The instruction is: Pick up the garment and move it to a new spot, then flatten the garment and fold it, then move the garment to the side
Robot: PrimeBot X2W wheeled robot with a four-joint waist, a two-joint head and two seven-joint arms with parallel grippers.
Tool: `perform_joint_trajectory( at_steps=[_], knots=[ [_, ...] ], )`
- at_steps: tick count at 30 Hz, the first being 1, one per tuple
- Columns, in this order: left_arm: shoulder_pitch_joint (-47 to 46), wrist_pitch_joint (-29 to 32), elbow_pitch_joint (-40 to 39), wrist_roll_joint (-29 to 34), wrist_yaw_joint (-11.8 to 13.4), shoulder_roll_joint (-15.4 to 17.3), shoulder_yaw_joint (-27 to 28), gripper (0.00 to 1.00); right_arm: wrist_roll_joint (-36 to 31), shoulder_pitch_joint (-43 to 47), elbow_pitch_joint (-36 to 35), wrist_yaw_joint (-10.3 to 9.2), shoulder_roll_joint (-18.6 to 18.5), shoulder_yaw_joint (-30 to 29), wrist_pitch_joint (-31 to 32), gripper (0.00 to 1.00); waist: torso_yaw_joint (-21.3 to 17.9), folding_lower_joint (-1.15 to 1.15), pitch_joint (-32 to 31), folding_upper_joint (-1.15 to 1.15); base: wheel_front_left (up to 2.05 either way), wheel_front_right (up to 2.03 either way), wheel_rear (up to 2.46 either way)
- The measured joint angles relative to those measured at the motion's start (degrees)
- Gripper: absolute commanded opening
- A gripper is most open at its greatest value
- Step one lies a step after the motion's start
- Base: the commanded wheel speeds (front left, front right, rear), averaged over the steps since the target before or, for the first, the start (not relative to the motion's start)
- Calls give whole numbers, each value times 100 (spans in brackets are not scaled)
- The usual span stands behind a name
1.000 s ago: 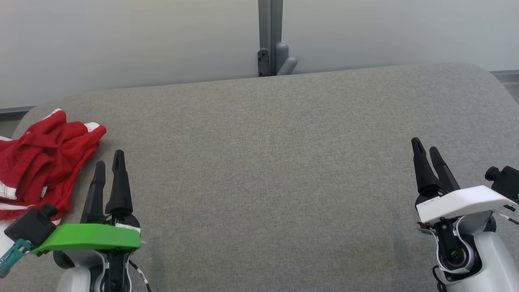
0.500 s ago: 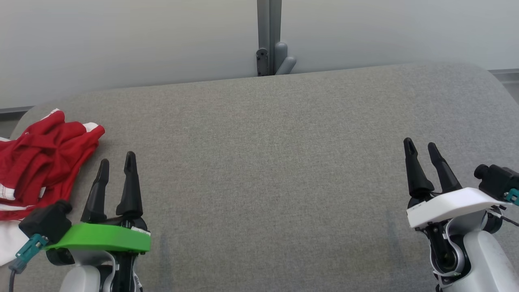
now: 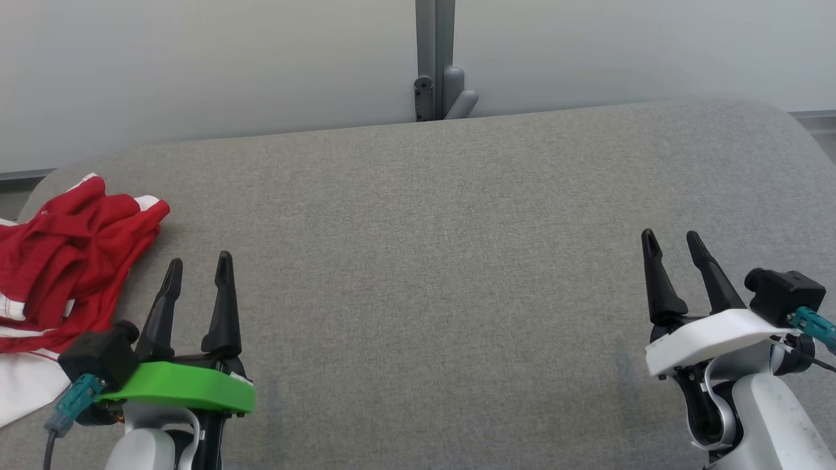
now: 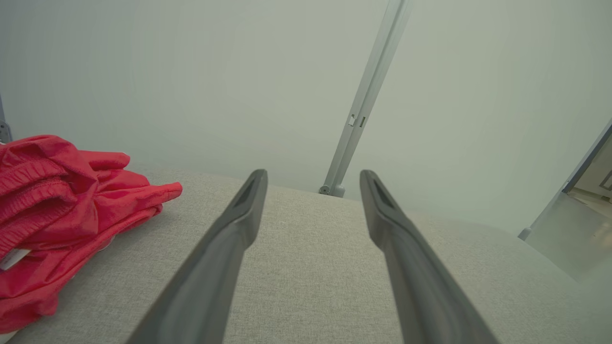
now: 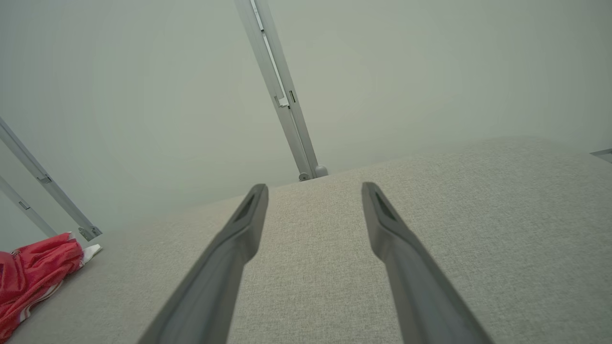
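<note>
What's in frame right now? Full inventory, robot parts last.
garment: 1, red with white trim, crumpled at the table's left end
table: 1, grey fabric top, fills the foreground
wall: 1, pale grey, behind the table
posts: several, grey metal, along the wall; one behind the table's middle
left gripper: 1, dark fingers on a green mount, lower left beside the garment, open, empty
right gripper: 1, dark fingers on a white mount, lower right, open, empty

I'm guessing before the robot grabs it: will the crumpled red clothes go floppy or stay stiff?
Probably floppy: the red garment lies in soft, crumpled folds. It looks thin, so it is likely light. Lifted from one spot, it may unfold and dangle.
</note>
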Motion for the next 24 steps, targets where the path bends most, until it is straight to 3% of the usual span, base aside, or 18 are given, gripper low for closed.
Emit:
perform_joint_trajectory(
  at_steps=[24],
  knots=[
    [27, 60, 222, 862, 135, 77, -182, 100, -1167, 0, 343, 1, 60, 1, -349, 100, 5, 0, -32, 0, 0, 0, 0]
  ],
)
